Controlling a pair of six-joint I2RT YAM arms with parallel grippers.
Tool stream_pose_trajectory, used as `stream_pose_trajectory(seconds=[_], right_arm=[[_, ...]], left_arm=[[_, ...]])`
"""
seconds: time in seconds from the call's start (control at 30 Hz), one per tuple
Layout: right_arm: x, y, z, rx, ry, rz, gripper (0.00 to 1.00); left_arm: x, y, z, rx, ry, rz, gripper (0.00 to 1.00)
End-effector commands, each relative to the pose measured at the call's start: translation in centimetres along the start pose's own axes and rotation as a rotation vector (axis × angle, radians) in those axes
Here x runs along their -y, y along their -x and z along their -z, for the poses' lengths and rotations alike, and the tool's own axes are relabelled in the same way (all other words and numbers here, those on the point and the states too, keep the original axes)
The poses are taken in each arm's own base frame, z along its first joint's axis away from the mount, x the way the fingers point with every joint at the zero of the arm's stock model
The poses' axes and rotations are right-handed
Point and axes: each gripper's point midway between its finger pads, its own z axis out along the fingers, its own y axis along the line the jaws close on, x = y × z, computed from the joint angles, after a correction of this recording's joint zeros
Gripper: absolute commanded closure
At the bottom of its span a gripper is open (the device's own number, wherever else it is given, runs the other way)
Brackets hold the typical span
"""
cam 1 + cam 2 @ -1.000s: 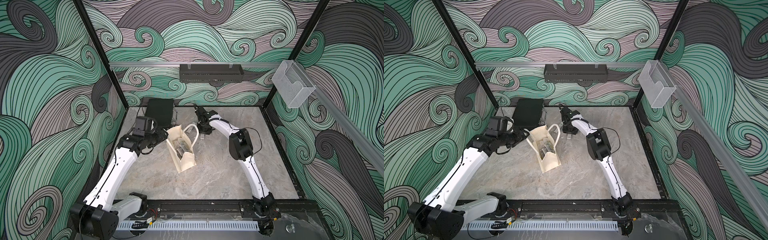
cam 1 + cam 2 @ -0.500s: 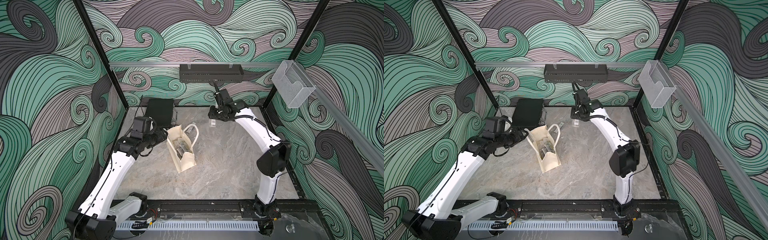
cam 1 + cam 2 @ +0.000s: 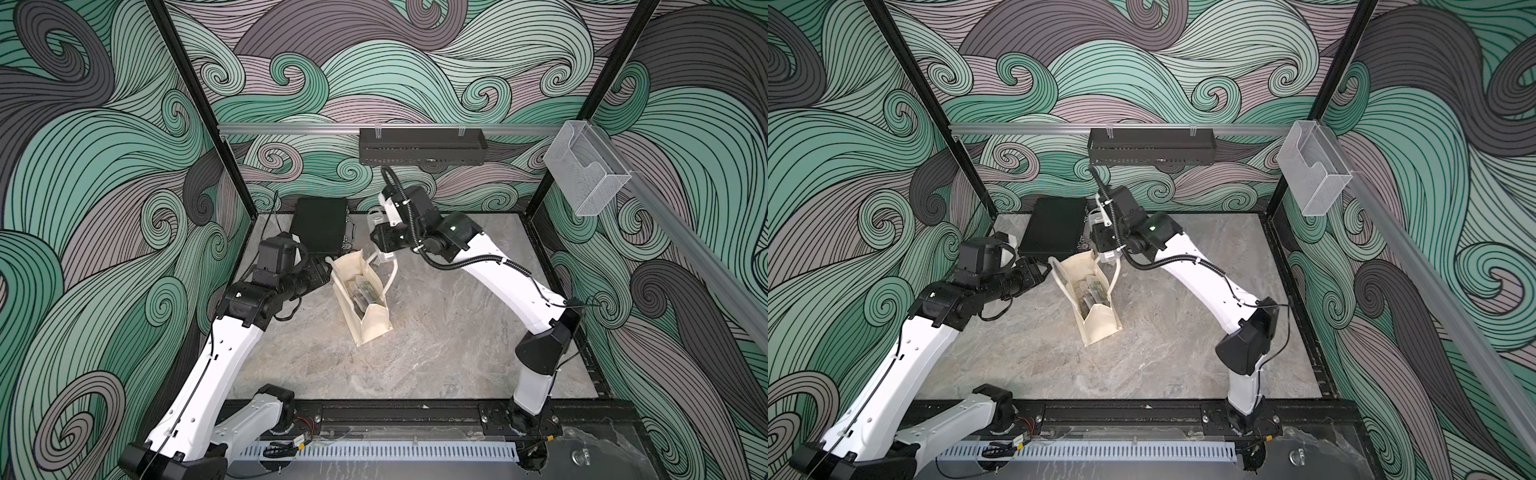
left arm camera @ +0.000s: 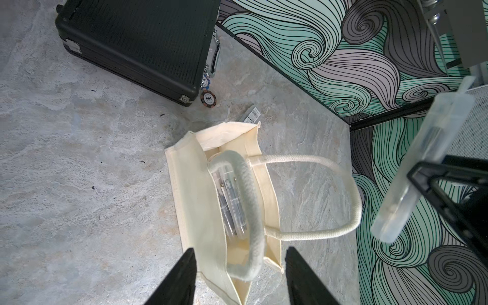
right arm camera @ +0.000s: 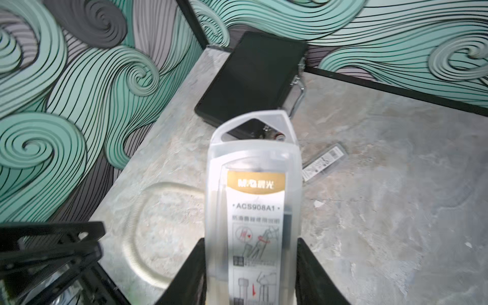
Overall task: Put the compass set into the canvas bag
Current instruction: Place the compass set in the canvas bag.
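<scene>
right hand (image 5: 250, 244) — clamps compass set (image 5: 253, 163) | left hand (image 4: 239, 249) — spread at canvas bag (image 4: 195, 190)

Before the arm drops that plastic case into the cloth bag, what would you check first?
1. Is the compass set clamped in the right gripper: ok.
2. Is the bag standing, mouth open: ok.
3. Is the handle clear of the mouth: ok, the handles stand to either side.
4. Is the left gripper steadying the bag: not ok, jaws open either side of its rim.
5. Room inside: cannot tell, other cases lie in it.
</scene>
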Motion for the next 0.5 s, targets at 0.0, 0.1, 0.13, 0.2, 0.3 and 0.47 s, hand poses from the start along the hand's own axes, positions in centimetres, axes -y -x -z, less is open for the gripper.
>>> stream_pose_trajectory(seconds=[0.0,0.1,0.13,0.2,0.3,0.47], right_arm=[[-0.8,-2.2,-2.9,-0.090,-0.053,0.088,0.57],[-1.3,-4.3,-5.6,-0.184,-0.068,0.086,0.56],[-1.2,-4.9,-6.4,-0.207,-0.080,0.086,0.56],[-1.0,-5.8,-7.6,-0.238,-0.095,0.087,0.56],[-0.2,-7.2,-9.2,-0.274,-0.133,0.090,0.56],[0.6,-10.4,-11.5,-0.374,-0.160,0.081,0.55]], left_arm=[[0.0,0.0,0.8,0.014,0.005,-0.010,0.44],[-0.2,-0.1,0.8,0.013,0.010,-0.008,0.44],[-0.2,-0.2,0.8,0.012,0.010,-0.006,0.44],[-0.3,-0.3,0.8,0.012,0.012,-0.004,0.44],[-0.4,-0.4,0.7,0.008,0.013,-0.006,0.44],[-0.5,-0.6,0.3,0.001,0.014,-0.003,0.44]])
